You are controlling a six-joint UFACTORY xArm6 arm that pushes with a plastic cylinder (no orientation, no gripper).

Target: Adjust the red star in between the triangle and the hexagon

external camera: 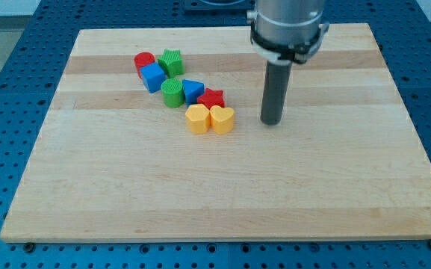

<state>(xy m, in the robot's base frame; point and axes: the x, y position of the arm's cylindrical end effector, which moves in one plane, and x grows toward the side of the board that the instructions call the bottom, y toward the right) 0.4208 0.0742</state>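
Yellow hexagon (197, 118) fronts red star (212, 97), left of my tip (272, 122).

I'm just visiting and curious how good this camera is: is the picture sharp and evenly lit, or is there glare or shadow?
Camera view: even, soft light on the wooden board, no strong glare; only faint shadows beside the red star and under my tip, which stands to the star's right. The small blocks look slightly soft.
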